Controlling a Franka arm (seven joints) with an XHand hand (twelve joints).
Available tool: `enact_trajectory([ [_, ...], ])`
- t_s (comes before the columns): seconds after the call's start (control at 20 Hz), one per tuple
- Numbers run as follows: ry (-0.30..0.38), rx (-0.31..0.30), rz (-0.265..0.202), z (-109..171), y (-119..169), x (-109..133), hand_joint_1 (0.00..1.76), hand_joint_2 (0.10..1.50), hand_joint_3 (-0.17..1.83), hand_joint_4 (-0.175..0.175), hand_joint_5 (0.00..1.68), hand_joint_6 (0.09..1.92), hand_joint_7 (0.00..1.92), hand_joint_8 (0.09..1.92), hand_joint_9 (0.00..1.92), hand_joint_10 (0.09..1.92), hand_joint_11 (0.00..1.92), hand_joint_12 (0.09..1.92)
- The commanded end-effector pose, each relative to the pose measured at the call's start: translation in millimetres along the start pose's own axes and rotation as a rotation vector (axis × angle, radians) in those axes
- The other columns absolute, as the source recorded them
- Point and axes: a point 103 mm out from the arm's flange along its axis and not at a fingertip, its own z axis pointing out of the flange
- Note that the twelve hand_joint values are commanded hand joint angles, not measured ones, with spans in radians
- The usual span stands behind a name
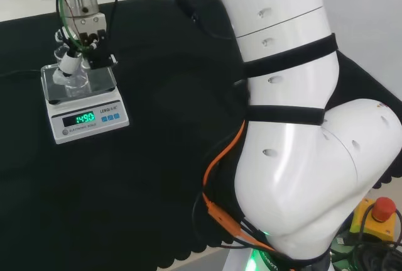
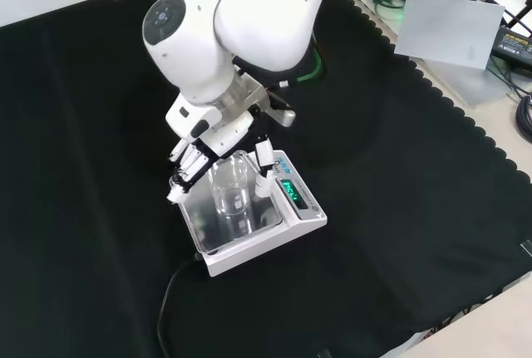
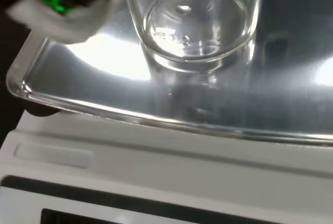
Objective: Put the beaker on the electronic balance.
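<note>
Beaker [image 2: 232,197] stands upright on the steel pan of the balance [image 2: 258,233], base flat on the pan in the wrist view [image 3: 195,26]. Robot hand [image 2: 218,152] sits around the beaker, fingers [image 2: 184,177] on one side and thumb on the other, spread open with a gap to the glass. Balance display lit green. Balance rests on the black surface [image 2: 399,208].

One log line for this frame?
clear glass beaker: upright on balance's steel pan | hand: fingers around beaker | white electronic balance: display lit
</note>
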Motion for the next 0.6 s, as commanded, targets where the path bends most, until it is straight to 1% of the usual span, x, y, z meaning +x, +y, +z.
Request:
enact_trajectory([
  [0.05,-0.022,0.09,-0.005,7,-1,2,0.75,0.51,0.31,-0.003,0.0,0.09,0.0,0.52,0.15,0.91,0.01,1.55],
  [0.1,-0.02,0.099,-0.004,8,-2,0,0.75,0.51,0.29,0.002,0.0,0.09,0.0,0.48,0.13,0.92,0.0,1.54],
  [0.2,-0.019,0.113,-0.01,8,-3,-1,0.73,0.52,0.26,0.012,0.0,0.09,0.0,0.32,0.08,0.92,0.0,1.48],
  [0.35,-0.014,0.104,-0.015,4,-6,0,0.7,0.53,0.2,0.018,0.0,0.09,0.0,0.14,0.02,0.92,0.0,1.41],
  [0.45,-0.014,0.09,-0.022,-2,-10,0,0.7,0.54,0.18,0.019,0.0,0.09,0.0,0.09,0.01,0.92,0.0,1.39],
  [0.6,-0.012,0.072,-0.021,-15,-17,-2,0.69,0.55,0.15,0.022,0.0,0.09,0.0,0.09,0.0,0.92,0.0,1.38],
])
